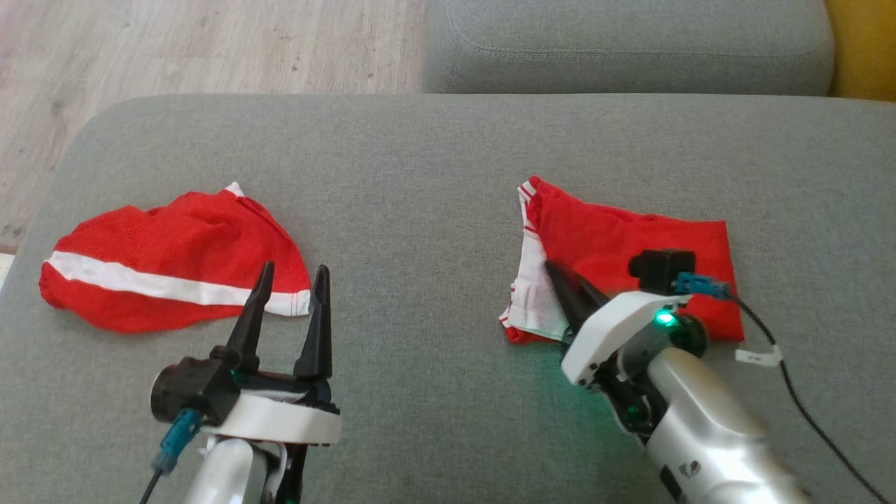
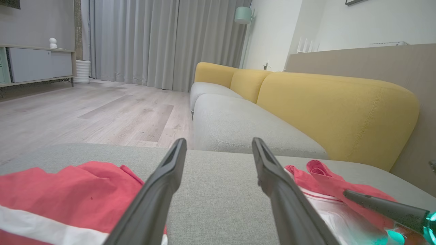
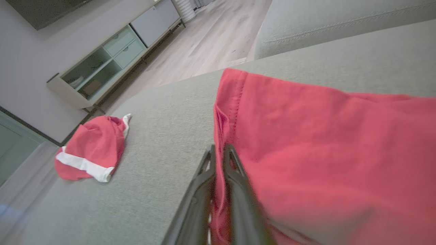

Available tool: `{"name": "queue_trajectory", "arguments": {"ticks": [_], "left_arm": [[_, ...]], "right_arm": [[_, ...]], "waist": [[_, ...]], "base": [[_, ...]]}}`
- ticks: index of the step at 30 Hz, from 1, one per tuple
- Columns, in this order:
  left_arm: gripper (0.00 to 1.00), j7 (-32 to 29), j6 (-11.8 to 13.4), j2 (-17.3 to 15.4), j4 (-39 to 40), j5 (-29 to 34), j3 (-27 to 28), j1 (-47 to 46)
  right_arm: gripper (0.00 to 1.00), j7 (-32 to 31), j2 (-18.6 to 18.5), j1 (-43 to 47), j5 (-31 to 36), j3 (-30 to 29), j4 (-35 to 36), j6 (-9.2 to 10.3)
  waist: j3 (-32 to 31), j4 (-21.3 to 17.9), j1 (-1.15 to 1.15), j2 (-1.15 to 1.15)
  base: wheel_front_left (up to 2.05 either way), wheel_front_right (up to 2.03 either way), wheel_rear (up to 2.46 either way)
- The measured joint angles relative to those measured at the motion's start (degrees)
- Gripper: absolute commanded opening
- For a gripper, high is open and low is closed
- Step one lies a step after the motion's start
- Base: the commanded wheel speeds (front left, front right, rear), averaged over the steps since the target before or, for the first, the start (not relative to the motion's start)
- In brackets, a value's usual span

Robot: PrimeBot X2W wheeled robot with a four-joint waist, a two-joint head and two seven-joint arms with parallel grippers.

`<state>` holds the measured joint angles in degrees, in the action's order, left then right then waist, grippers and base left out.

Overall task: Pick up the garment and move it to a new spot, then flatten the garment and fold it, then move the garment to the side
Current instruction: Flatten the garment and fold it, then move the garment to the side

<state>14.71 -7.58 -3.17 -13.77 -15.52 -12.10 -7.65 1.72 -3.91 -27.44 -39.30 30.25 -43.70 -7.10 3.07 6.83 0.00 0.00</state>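
Observation:
A red garment [image 1: 630,241] with white trim lies folded on the right half of the grey cushion [image 1: 420,175]; it also appears in the right wrist view [image 3: 323,143] and the left wrist view [image 2: 327,178]. My right gripper [image 1: 553,268] rests at its left edge, shut, with a fold of the red cloth pinched between the fingers [image 3: 219,148]. A second red garment with a white stripe [image 1: 161,269] lies crumpled at the left [image 3: 92,149] [image 2: 68,190]. My left gripper [image 1: 294,274] hovers open by that garment's right end, nothing between its fingers [image 2: 218,143].
The cushion's left edge drops to a wooden floor [image 1: 175,42]. Behind it sits another grey seat [image 1: 630,42] with yellow backrests [image 2: 340,102]. A black cable [image 1: 805,406] trails from my right wrist. A low cabinet [image 3: 102,64] stands across the room.

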Motion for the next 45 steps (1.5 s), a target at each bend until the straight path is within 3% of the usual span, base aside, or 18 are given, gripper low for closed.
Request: {"name": "queue_trajectory", "arguments": {"ticks": [6,12,20,25,31,34,40,45], "left_arm": [[1.00,0.0,0.0,0.1,-0.1,-0.1,0.0,0.1],[1.00,0.0,0.0,0.1,1.2,-0.1,-0.5,0.1],[1.00,0.0,0.0,0.2,5.3,0.5,1.1,0.0],[1.00,0.0,0.0,0.2,6.8,1.1,1.5,-0.1],[1.00,0.0,0.0,0.3,6.9,1.4,2.3,-0.1],[1.00,0.0,0.0,0.3,6.8,1.4,2.3,-0.1],[1.00,0.0,0.0,0.3,6.4,1.5,2.2,0.0],[1.00,0.0,0.0,0.3,6.4,1.5,2.3,0.1]], "right_arm": [[1.00,2.1,0.2,-0.7,-4.4,3.3,0.1,0.00],[1.00,5.7,-0.2,-4.3,-0.2,0.7,-2.5,0.00],[1.00,11.5,-10.4,-5.9,10.1,-6.4,-2.0,0.00],[1.00,12.6,-11.8,-3.4,15.2,-13.5,2.9,0.00],[1.00,12.6,-10.5,6.0,22.7,-23.4,12.0,0.00],[1.00,12.6,-6.6,11.4,27.1,-27.2,16.6,0.00],[1.00,12.6,-2.2,15.8,31.0,-30.1,20.1,0.00],[1.00,12.6,-1.7,16.5,31.8,-30.9,20.9,0.00]], "waist": [[-0.2,-0.8,0.00,0.00],[-0.4,-2.8,0.00,0.00],[-0.3,-6.1,0.00,0.00],[-0.1,-7.9,0.00,0.00],[0.2,-9.4,0.00,0.00],[0.3,-10.0,0.00,0.00],[0.2,-10.7,0.00,0.00],[0.2,-10.8,0.00,0.00]], "base": [[0.00,0.00,0.00],[0.00,0.00,0.00],[0.00,0.00,0.00],[0.00,0.00,0.00],[0.00,0.00,0.00],[0.00,0.00,0.00],[0.00,0.00,0.00],[0.00,0.00,0.00]]}}
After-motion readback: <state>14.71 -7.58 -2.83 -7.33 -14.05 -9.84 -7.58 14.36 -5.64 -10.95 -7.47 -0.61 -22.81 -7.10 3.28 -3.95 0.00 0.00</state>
